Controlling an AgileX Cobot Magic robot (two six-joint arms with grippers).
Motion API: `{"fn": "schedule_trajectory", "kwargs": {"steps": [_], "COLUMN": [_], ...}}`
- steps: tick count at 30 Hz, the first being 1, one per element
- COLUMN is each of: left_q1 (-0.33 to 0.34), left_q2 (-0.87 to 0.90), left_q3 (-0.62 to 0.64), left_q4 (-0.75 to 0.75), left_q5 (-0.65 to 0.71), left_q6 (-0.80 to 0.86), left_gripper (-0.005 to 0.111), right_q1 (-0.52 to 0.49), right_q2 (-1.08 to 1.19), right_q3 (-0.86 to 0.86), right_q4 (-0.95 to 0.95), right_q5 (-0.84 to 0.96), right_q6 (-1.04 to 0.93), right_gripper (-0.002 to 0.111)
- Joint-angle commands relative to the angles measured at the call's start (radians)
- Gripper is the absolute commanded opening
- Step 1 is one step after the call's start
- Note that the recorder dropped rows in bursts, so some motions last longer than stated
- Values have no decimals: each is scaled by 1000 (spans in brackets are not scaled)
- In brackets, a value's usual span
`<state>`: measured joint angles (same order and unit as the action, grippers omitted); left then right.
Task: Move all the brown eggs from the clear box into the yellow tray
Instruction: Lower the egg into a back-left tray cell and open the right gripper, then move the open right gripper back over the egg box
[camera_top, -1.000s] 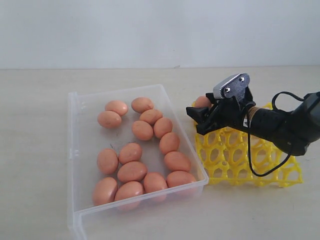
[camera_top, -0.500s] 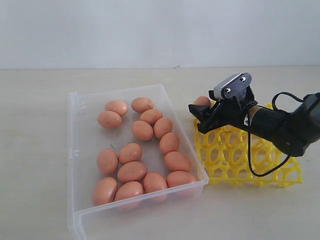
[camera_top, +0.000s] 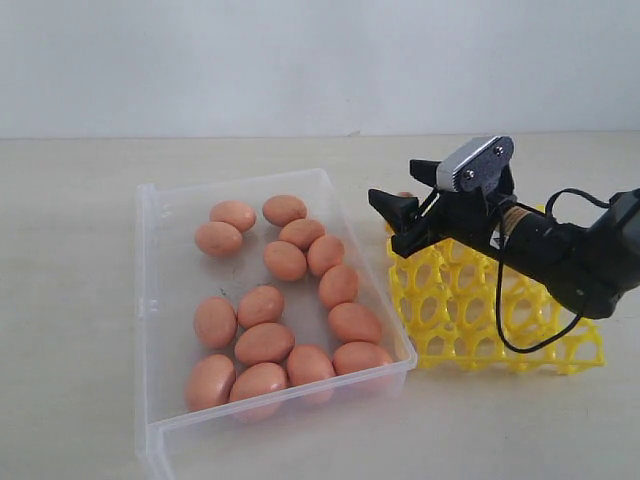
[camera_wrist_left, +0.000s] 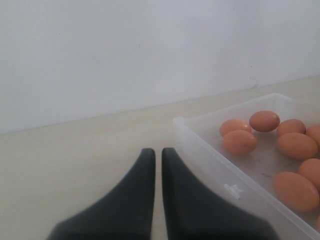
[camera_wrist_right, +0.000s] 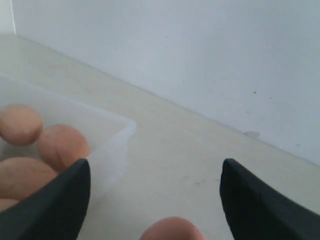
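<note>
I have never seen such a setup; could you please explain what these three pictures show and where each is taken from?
This is a robot with two arms, each ending in a two-fingered gripper. The wide picture comes from a camera off the arms; the other two come from cameras on the wrists, looking along the fingers. On the table lie a clear box holding about fifteen brown eggs and, beside it, a yellow tray. The right gripper hangs open over the tray's far corner, holding nothing; one egg lies at that corner. The left gripper is shut and empty, beside the box.
</note>
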<state>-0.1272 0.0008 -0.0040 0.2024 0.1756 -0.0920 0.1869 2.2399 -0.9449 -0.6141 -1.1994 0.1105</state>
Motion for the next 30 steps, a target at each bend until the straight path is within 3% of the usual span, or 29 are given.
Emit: {"fn": "schedule_trajectory", "kwargs": {"steps": [1, 5, 7, 11, 14, 15, 17, 22, 27, 30], "left_q1": [-6, -6, -6, -6, -6, -6, -6, -6, -6, -6], "left_q2": [-1, -1, -1, -1, -1, -1, -1, -1, -1, -1], "left_q3": [4, 4, 4, 4, 4, 4, 4, 4, 4, 4], "left_q4": [-2, -2, -2, -2, -2, -2, -2, -2, -2, -2], "left_q5": [-3, -3, -3, -3, -3, -3, -3, -3, -3, -3], "left_q6": [-5, -5, -5, -5, -5, -5, -5, -5, -5, -5], "left_gripper": [4, 4, 4, 4, 4, 4, 4, 4, 4, 4], "right_q1": [-8, -8, -8, 15, 92, 138, 226, 333, 421, 435], "right_q2": [-88, -220, -274, -381, -440, -445, -445, -445, -428, -368], "right_q3": [37, 61, 61, 55, 11, -23, -78, -104, -128, -184], "right_q4": [-61, -72, -101, -373, -566, -734, -1130, -1130, -1130, -1130], "right_q5": [-22, -22, -22, 4, 437, 600, 722, 684, 894, 1013], "right_q6": [54, 94, 323, 457, 629, 772, 1180, 1120, 1124, 1228], "right_gripper": [66, 66, 66, 66, 66, 66, 66, 66, 66, 66]}}
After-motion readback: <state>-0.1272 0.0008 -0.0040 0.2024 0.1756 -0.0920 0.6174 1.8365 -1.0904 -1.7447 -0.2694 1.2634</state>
